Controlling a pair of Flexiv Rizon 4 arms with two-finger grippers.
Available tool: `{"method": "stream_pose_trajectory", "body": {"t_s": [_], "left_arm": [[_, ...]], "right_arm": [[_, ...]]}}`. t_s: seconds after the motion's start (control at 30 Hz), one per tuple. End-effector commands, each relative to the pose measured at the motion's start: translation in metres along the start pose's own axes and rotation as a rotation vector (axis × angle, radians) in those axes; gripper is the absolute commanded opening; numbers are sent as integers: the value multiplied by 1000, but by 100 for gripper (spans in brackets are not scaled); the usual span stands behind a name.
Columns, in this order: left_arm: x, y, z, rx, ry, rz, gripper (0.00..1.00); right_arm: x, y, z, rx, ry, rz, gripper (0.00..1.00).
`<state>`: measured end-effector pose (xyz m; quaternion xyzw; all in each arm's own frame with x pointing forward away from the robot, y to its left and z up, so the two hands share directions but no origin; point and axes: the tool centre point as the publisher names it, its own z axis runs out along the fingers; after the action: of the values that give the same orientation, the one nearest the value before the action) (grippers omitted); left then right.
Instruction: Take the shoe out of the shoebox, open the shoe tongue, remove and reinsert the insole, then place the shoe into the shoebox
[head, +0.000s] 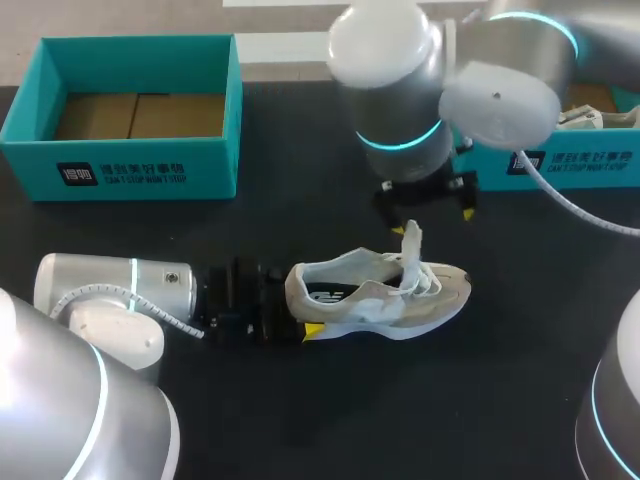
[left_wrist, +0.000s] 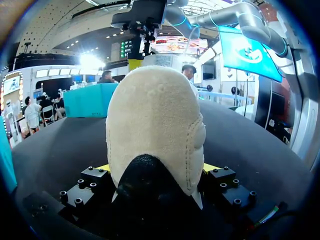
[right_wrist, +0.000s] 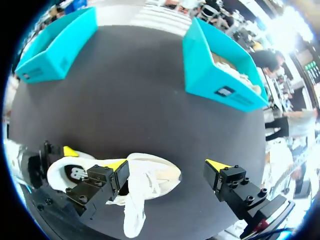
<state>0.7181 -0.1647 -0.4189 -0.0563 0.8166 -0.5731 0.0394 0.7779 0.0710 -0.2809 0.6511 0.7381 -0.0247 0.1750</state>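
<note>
Our left hand is clamped on the heel of the pale beige shoe, one yellow-tipped finger pressed to each side of the padded heel. The left arm lies low along the worktop from the left side. The shoe rests on the dark worktop near its middle, heel toward that arm and toe pointing away to the right, outside both boxes.

Our right hand hangs over the shoe with its fingers spread wide and nothing between them. In its own wrist view one finger sits just over the laced middle of the shoe, while the other stands clear past the toe. The white tongue stands up out of the shoe's opening, rising toward the right hand. We cannot tell whether anything touches it.

Behind the shoe, at the far left of the worktop, stands an open teal shoebox with its brown cardboard floor showing. A second teal shoebox sits at the far right, partly hidden by the right arm, with pale contents showing inside.
</note>
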Motion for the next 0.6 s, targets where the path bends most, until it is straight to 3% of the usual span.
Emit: {"method": "stream_pose_trajectory", "body": {"t_s": [0.03, 0.43, 0.47, 0.57, 0.6], "left_arm": [[0, 0, 0, -2, 0, 0, 0], [0, 0, 0, -2, 0, 0, 0], [0, 0, 0, -2, 0, 0, 0], [0, 0, 0, -2, 0, 0, 0], [0, 0, 0, -2, 0, 0, 0]], "right_arm": [[4, 5, -20, -47, 123, -222, 100], [60, 4, -70, -74, 357, -840, 100], [63, 3, -73, -67, 363, -884, 94], [70, 0, -81, -48, 375, -993, 37], [72, -2, -84, -41, 378, -1031, 12]]}}
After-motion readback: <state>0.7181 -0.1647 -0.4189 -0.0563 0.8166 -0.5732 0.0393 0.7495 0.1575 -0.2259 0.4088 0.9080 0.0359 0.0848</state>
